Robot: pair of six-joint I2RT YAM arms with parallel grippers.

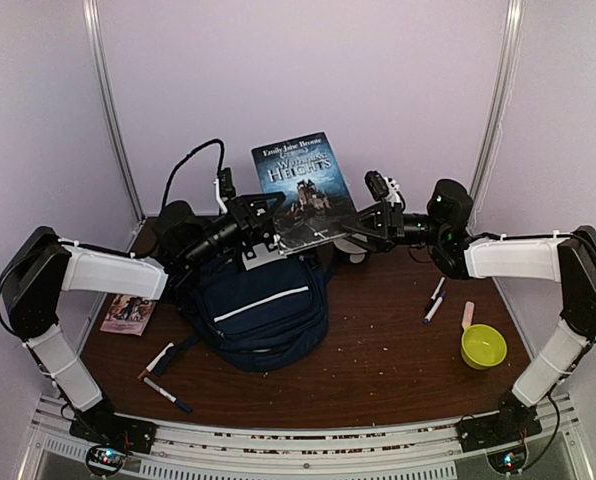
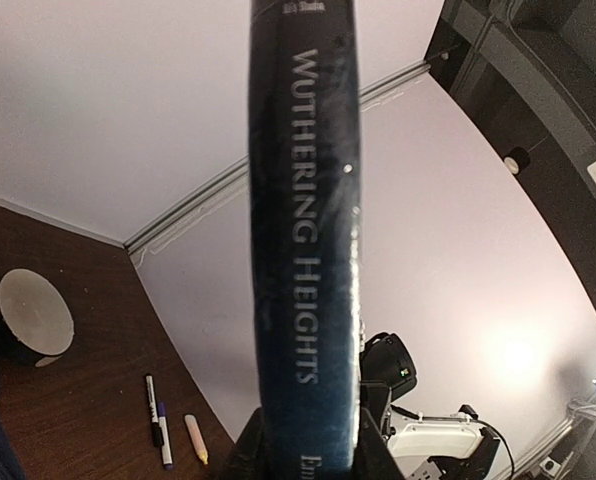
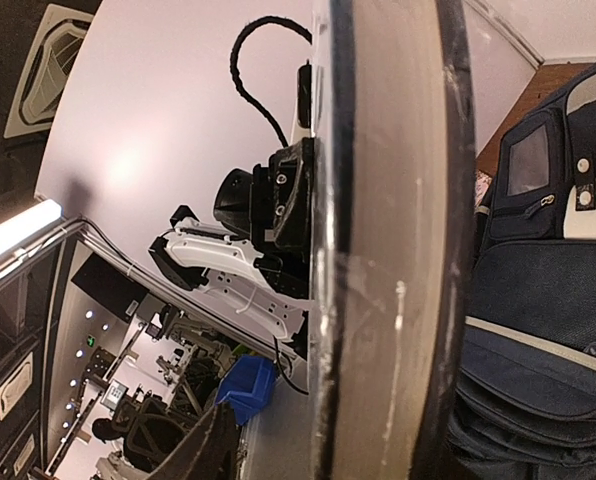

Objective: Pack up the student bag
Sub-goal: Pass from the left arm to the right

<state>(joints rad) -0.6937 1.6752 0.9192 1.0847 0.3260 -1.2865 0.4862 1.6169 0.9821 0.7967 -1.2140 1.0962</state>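
Item: book [image 2: 303, 260], dark blue, spine lettered "Wuthering Heights", stood upright through the middle of the view. Its lower end was clamped in the left claw [image 2: 308, 462], a dark finger on either side.
Worktop [image 2: 68, 400], brown, lower left, carried:
- round white-topped object [image 2: 33, 312], near the left edge;
- two markers [image 2: 158, 425], side by side;
- pale stick [image 2: 196, 440], just beside them.

Right arm [image 2: 423, 425], black and white, low behind the book.

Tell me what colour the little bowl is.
Yellow-green; the bowl shows best in the top view.
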